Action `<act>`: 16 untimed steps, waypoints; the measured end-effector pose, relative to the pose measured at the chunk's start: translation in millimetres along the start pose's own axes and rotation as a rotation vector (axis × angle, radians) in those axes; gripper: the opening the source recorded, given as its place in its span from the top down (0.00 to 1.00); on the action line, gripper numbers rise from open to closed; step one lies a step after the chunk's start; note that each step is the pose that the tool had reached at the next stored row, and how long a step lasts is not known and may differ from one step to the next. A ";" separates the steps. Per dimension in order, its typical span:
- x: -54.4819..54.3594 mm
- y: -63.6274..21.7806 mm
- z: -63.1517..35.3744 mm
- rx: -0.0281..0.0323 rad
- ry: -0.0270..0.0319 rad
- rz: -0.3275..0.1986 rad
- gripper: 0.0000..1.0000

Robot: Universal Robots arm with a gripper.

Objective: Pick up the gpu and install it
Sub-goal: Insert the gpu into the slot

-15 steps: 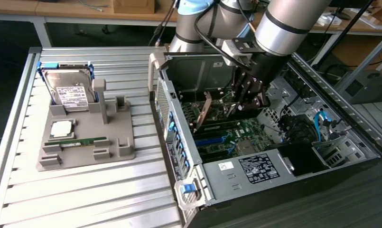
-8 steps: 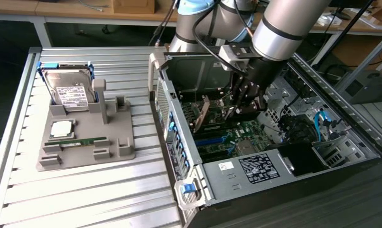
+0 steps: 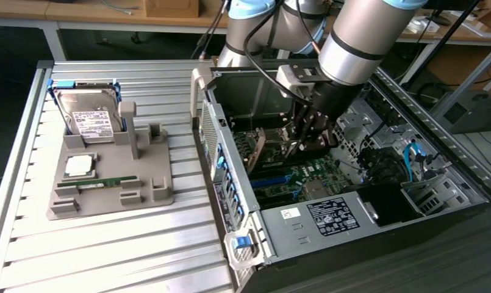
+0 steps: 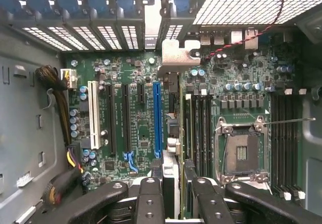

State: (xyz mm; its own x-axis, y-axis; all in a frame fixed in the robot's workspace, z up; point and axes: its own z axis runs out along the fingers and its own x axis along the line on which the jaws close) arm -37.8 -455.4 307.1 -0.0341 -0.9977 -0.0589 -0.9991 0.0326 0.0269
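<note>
Tool (image 4: 173, 196) grips the gpu (image 4: 172, 153) edge-on inside the open case (image 3: 229, 183), over the motherboard (image 4: 136, 128) (picked up, we judge; not visibly seated). At nine o'clock in the exterior view, a grey tray (image 3: 107, 195) sits on the desk (image 3: 107, 256).

Dark gpu (image 4: 172, 133) with silver end bracket, edge-on over the motherboard (image 4: 138, 133), alongside its long blue slot (image 4: 157, 116).

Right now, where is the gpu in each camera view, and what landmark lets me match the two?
Exterior view: the gpu hangs in the gripper inside the open computer case, above the motherboard.
Wrist view: the gpu shows edge-on between the gripper's fingers, beside the long blue slot.
Shared landmark: the long blue slot.
</note>
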 end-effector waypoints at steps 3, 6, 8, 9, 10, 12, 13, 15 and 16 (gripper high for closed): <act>0.3 0.5 3.7 0.0001 -0.0001 0.000 0.73; 0.5 1.8 6.7 0.0000 -0.0001 0.000 0.73; 0.8 3.4 8.5 0.0000 -0.0001 0.000 0.73; 0.9 4.3 9.4 0.0000 0.0000 0.000 0.73; 1.1 5.0 10.3 0.0001 -0.0001 0.000 0.73; 1.3 6.3 12.1 0.0000 0.0000 0.000 0.73; 1.3 7.0 12.8 0.0000 0.0000 0.000 0.73; 1.7 9.7 15.3 0.0000 -0.0001 0.000 0.73; 1.9 11.1 16.0 0.0000 0.0001 0.000 0.73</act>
State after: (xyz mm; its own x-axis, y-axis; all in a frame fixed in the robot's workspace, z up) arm -49.4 -456.0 291.3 -0.0342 -0.9977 -0.0589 -0.9991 0.0327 0.0269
